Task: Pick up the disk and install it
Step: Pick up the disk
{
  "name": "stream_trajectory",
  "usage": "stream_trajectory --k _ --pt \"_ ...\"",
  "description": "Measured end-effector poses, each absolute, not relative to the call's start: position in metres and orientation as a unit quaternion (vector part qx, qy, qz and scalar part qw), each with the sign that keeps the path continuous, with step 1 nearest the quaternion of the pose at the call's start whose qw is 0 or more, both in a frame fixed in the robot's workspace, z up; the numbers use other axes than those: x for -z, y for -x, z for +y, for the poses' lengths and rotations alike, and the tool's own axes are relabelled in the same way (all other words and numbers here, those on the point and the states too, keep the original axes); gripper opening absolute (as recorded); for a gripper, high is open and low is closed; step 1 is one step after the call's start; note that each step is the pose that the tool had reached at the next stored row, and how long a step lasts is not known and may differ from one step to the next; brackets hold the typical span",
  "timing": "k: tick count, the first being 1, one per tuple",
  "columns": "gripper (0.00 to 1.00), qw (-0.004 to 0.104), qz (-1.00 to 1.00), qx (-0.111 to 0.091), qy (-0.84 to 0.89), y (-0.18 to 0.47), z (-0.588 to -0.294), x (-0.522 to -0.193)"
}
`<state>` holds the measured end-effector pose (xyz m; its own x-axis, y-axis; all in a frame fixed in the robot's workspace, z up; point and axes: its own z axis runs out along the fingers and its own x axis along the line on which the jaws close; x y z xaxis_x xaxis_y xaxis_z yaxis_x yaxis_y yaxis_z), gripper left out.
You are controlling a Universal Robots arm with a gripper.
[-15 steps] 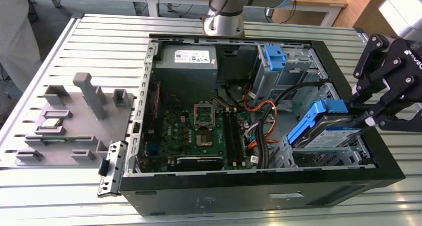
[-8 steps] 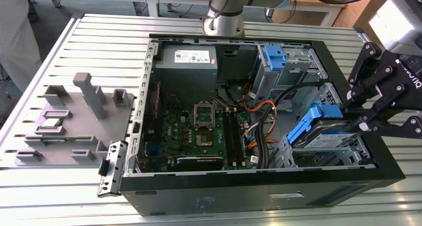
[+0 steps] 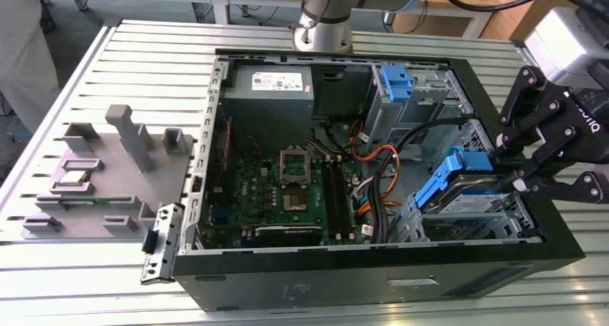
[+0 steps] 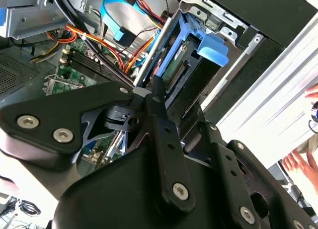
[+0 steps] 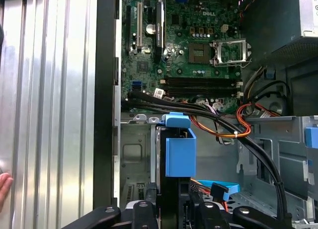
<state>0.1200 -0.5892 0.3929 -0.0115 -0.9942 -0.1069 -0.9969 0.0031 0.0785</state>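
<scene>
The disk (image 3: 473, 200) is a silver drive with a white-and-blue label in a blue plastic carrier (image 3: 446, 177). It sits tilted at the mouth of the lower drive cage (image 3: 476, 226), at the exterior view's right. My gripper (image 3: 521, 177) reaches in from the right and is shut on the disk's outer end. In the first wrist view the disk (image 5: 174, 189) runs edge-on from my gripper (image 5: 175, 209) toward its blue handle (image 5: 180, 152). In the second wrist view a black finger (image 4: 158, 97) lies along the disk (image 4: 180, 70), below the blue tab (image 4: 212, 49).
The open black computer case (image 3: 381, 276) holds a motherboard (image 3: 285, 183), a grey power-supply box (image 3: 269, 83), loose cables (image 3: 386, 165) and a second blue carrier (image 3: 395, 80) in the upper bay. A grey fixture tray (image 3: 105, 176) lies to the left. A person's hand (image 4: 298, 162) is nearby.
</scene>
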Motion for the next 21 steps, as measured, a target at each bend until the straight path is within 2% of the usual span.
stream_trajectory --k 5,6,21 --pt "0.36 0.011 0.708 -0.066 0.703 -0.1199 -0.5893 -0.3923" --pt "0.42 0.011 0.708 -0.066 0.703 -0.1199 -0.5892 -0.3926" --pt "0.42 0.011 0.708 -0.065 0.703 -0.119 -0.5892 -0.3954"
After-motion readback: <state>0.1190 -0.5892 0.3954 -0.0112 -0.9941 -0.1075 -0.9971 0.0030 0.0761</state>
